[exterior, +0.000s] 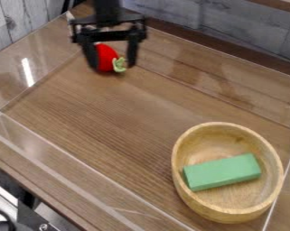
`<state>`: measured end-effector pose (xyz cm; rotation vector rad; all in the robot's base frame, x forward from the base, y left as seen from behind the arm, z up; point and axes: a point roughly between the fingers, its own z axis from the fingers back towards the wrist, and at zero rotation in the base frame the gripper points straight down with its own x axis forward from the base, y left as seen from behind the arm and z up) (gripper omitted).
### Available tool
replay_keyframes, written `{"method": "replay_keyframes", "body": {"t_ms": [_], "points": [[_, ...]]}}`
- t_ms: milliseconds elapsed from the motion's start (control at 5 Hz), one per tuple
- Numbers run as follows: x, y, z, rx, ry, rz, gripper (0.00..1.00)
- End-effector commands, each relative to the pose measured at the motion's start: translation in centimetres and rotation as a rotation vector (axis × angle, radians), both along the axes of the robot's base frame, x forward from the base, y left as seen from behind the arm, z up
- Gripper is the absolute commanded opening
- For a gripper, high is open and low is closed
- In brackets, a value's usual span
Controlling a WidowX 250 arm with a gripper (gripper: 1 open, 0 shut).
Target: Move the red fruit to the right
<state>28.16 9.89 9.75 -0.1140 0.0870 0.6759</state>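
Camera view, no legible writing, open hand (pixel 112 60) straddling red fruit (pixel 107 57)

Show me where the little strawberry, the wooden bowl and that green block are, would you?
red fruit (pixel 106 58), camera view, on its red body showing between the fingers.
wooden bowl (pixel 190 143), camera view, on the left part of its rim.
green block (pixel 222 171), camera view, on the middle of its top face, inside the bowl.

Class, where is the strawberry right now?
The strawberry sits at the table's far left, between the open gripper's fingers, far from the bowl.
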Motion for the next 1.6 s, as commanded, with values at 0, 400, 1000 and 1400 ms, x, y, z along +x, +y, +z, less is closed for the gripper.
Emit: {"method": "replay_keyframes", "body": {"t_ms": [0,400,1000,1400], "points": [[2.0,2.9,1.1,-0.012,-0.083,0.214,1.00],[4.0,5.8,-0.1,-0.049,-0.130,0.526,1.00],[5.3,7.9,-1.2,-0.057,-0.142,0.646,1.00],[6.6,7.1,-1.6,-0.063,-0.154,0.669,1.00]]}}
